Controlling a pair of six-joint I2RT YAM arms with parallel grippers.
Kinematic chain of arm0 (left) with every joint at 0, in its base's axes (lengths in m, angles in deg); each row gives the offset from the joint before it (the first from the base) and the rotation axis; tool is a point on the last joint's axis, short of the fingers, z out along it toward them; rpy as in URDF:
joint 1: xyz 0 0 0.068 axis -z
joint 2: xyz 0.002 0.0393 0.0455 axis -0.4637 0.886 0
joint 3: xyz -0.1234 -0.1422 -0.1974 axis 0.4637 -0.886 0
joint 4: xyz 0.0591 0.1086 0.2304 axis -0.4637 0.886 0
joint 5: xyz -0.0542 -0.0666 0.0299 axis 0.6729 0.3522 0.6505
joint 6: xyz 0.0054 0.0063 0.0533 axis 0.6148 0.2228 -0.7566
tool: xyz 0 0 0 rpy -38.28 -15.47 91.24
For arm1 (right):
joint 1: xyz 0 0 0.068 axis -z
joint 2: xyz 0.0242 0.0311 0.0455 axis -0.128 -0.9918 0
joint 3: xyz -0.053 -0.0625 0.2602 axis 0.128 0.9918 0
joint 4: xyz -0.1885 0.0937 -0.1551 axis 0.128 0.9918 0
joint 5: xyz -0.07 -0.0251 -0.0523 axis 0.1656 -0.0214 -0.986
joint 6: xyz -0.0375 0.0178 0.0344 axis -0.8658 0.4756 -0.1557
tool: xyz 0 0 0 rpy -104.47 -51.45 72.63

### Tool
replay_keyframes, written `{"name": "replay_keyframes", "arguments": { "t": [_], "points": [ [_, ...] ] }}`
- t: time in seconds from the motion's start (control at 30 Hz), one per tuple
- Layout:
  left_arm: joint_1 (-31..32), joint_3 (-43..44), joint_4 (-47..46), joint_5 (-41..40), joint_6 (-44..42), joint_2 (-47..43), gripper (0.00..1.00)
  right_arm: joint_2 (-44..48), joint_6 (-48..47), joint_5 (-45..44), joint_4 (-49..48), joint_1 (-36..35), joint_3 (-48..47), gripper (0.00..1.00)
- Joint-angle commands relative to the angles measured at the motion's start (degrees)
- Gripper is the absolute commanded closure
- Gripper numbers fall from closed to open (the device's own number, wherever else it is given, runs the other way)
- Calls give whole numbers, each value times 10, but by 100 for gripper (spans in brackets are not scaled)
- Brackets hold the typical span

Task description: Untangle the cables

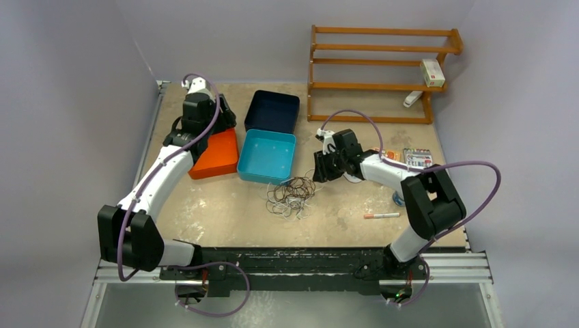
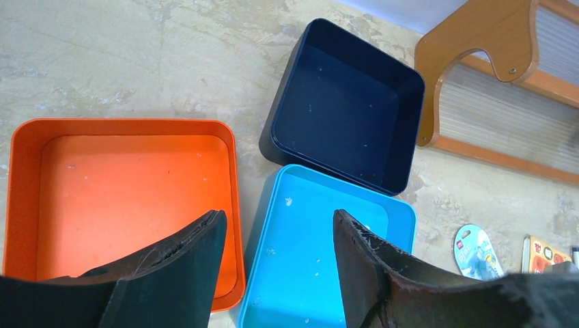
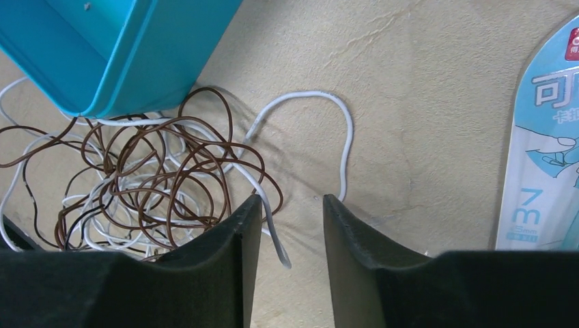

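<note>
The tangle of thin brown and white cables [image 1: 292, 195] sits on the beige tabletop [image 1: 218, 212], right against the near corner of the light blue plastic tray [image 1: 263, 176]. The right gripper [image 3: 290, 205] is down at the heap's right edge, probably after a loose end. Its jaws stand narrowly apart astride one white strand [image 3: 273, 236], nothing pinched yet. The left gripper [image 2: 276, 222] hangs wide and empty above the orange plastic tray [image 2: 123, 126], out of the way.

Soft even overhead light, faint shadows by cables [image 3: 157, 178]; top view lo-res, wrist views sharp.
</note>
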Motion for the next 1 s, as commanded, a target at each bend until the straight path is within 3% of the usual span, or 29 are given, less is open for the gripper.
{"name": "replay_keyframes", "arguments": {
  "t": [0.0, 0.2, 0.33, 0.57, 0.73, 0.97],
  "points": [
    [-1, -1, -42, 11, 14, -5, 43, 5, -8, 8, -13, -5, -5, 63],
    [-2, -4, -57, -12, 9, -19, 45, 23, -10, 10, -23, -5, -5, 82],
    [-2, -24, -97, 1, 17, -40, 45, 61, -21, -2, -14, -5, -15, 100],
    [-2, -52, -163, 13, 6, -72, 35, 142, -69, -16, 34, -4, -80, 100],
    [-4, -34, -139, 19, 1, -95, 22, 178, -101, -8, 56, -4, -123, 100],
    [0, -90, -260, 132, 23, -119, 23, 210, -105, 7, 56, -5, -151, 100]
  ]
}}
